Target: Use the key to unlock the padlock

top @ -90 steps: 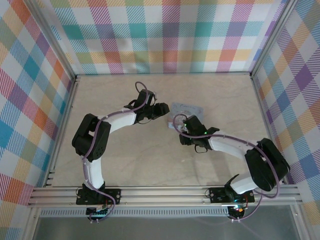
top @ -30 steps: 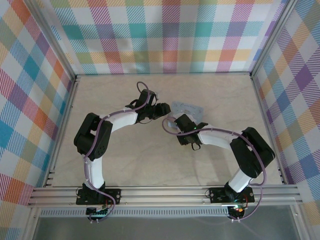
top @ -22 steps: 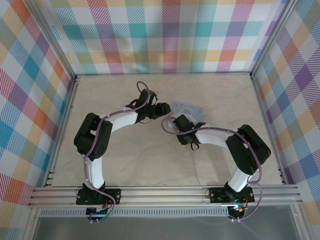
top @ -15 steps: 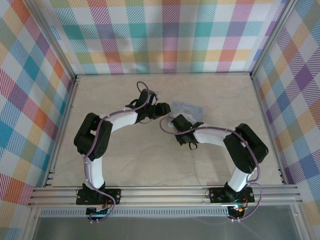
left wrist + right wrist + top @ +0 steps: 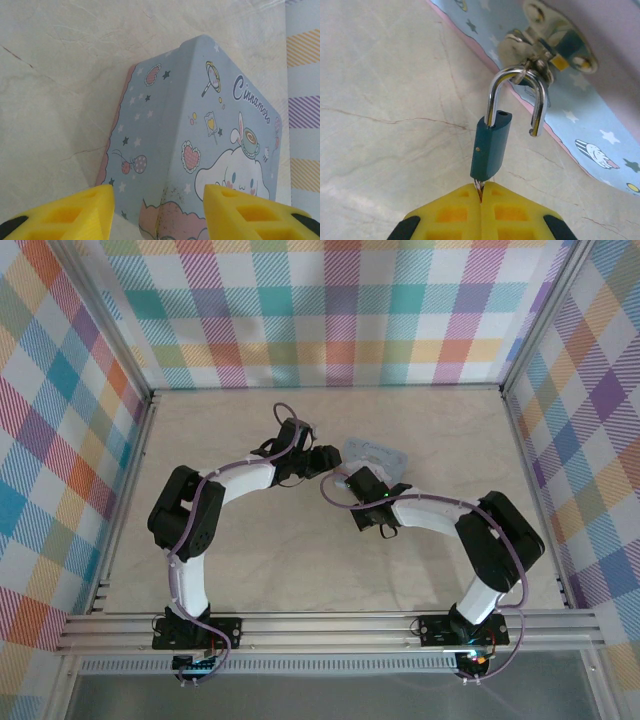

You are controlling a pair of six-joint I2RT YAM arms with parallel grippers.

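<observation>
Plaid walls ringed the marble table, where both arms met at the tin. From the left wrist, the left claw stood apart over that tin. From the right wrist, the right claw was pinched together on the key, seated in the padlock. One shackle leg hung free of the body, the other hooked through the hasp. Unlocking looked done, with only unhooking left.
</observation>
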